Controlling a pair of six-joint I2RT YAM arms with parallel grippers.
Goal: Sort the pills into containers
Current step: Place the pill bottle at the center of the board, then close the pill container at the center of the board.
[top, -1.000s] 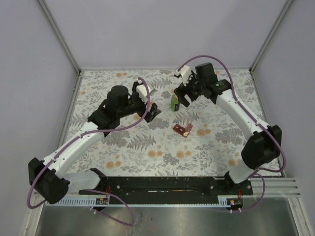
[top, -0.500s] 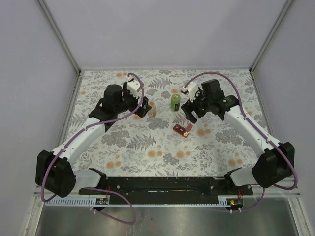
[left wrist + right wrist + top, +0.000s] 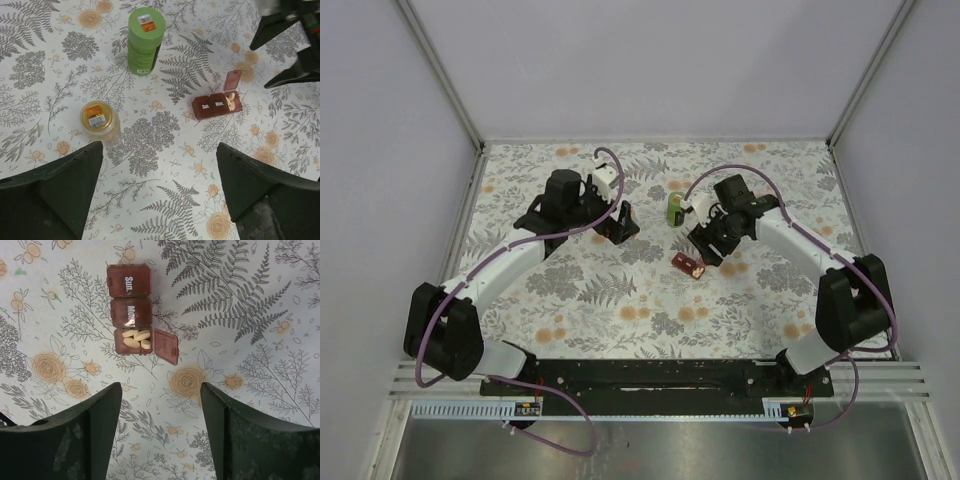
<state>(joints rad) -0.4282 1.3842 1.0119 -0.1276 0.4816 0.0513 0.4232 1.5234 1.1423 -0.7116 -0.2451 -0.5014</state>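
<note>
**Left side.** The left gripper (image 3: 159, 155) hangs over the floral cloth (image 3: 600, 300) with its jaws spread wide. They hold nothing and touch nothing. In its wrist view the small pale-orange bottle (image 3: 100, 120) stands upright just ahead of its left finger. The green bottle (image 3: 145, 40) stands upright farther out.

**Centre.** The dark-red pill box (image 3: 131, 315) lies flat on the cloth, near the green bottle but apart from it. Its end compartment has the lid swung out and holds several pale pills (image 3: 136, 338). The two labelled compartments beside it are closed.

**Right side.** The right gripper (image 3: 159, 397) is the nearer arm, hovering just beside the box. In its wrist view the box lies ahead of the jaws and a little to the left of the gap. The box's long axis runs away from the fingers, crosswise to the line between them. The jaws stand apart, with only cloth between them and no contact with the box.
</note>
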